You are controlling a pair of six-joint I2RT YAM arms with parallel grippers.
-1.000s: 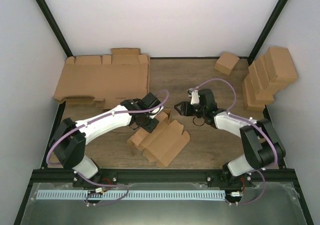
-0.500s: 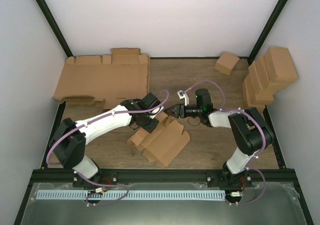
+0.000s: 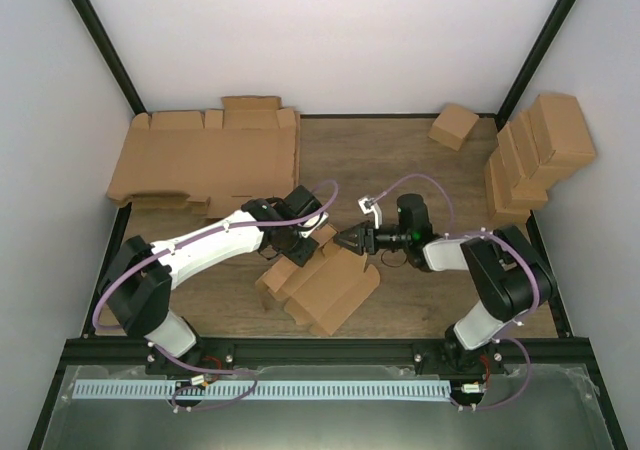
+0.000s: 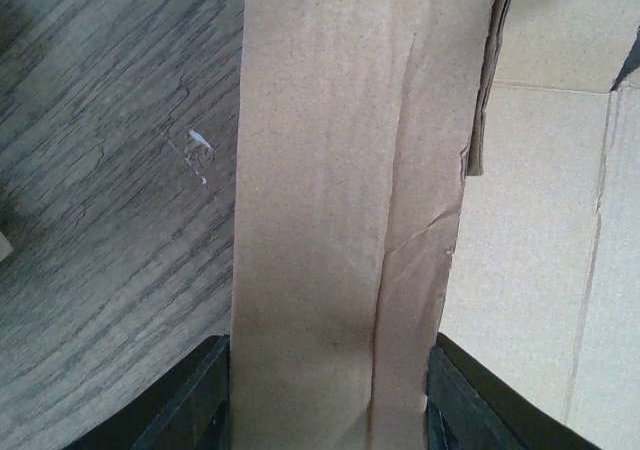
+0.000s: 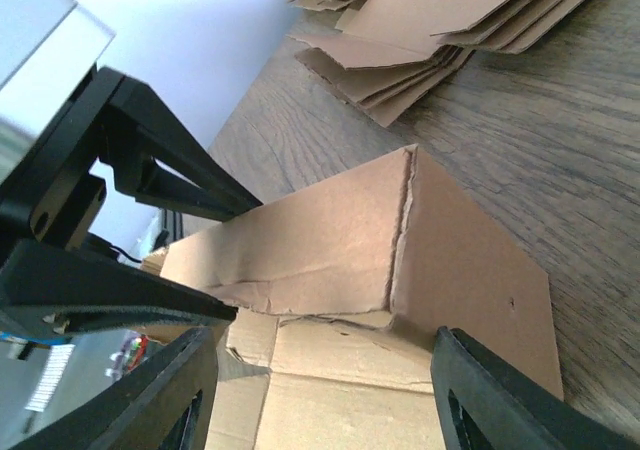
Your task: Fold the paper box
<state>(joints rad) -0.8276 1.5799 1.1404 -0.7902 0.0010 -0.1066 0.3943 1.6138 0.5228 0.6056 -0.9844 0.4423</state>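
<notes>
Overhead, the plain brown die-cut cardboard paper box (image 3: 325,285) lay part-formed at the middle of the wood-grain table (image 3: 400,160). The left gripper (image 3: 300,247) met its far-left edge, the right gripper (image 3: 350,240) its far-right corner. At the left wrist, black fingers (image 4: 195,405) pinched a long panel across its width. At the right wrist, the jaws stood spread, framing a raised wall's creased corner without contact. Success likely meant the left holding firm while the right pressed squarely along that crease.
</notes>
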